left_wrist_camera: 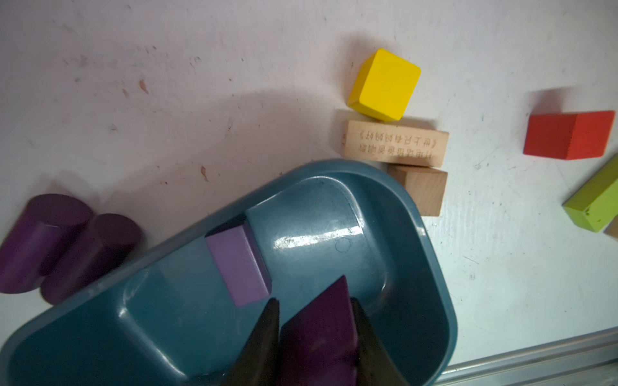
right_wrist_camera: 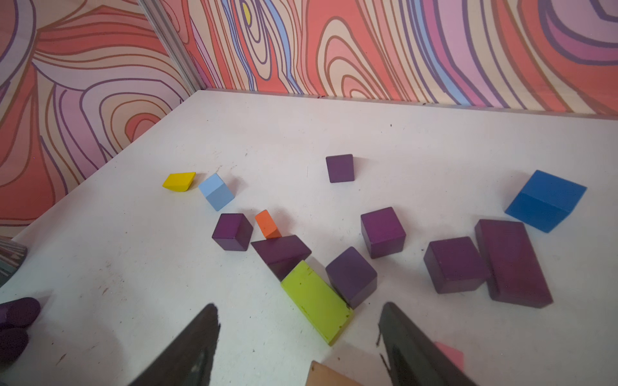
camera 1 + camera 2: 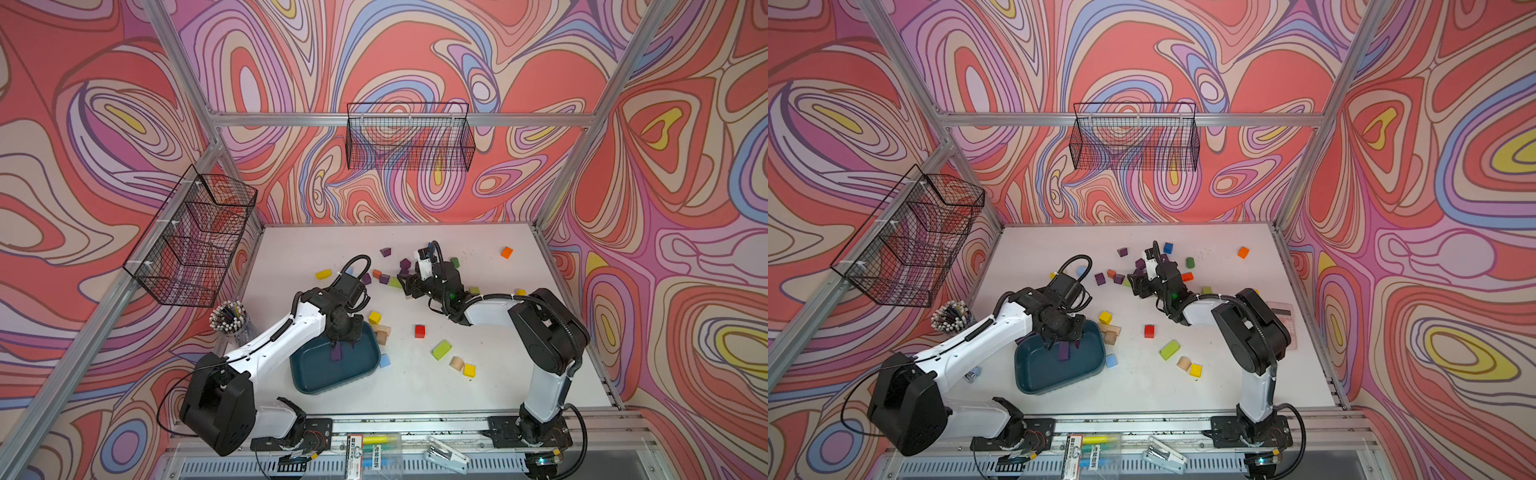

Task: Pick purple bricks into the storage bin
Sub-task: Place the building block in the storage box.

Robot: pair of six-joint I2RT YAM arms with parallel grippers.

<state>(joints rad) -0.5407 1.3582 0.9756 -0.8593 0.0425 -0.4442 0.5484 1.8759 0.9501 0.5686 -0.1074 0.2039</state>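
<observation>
Over the storage bin [image 3: 332, 376], left hand [image 1: 314, 309] clenched on a purple wedge [image 1: 317, 337], one purple brick [image 1: 239, 267] lying inside. Mid-table [image 3: 415, 395], right hand [image 2: 298, 307] spread wide above loose purple bricks [image 2: 383, 232].

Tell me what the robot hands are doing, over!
Left hand shut on purple brick, over storage bin. Right hand open above loose purple bricks. Green block crowds nearest one.
</observation>
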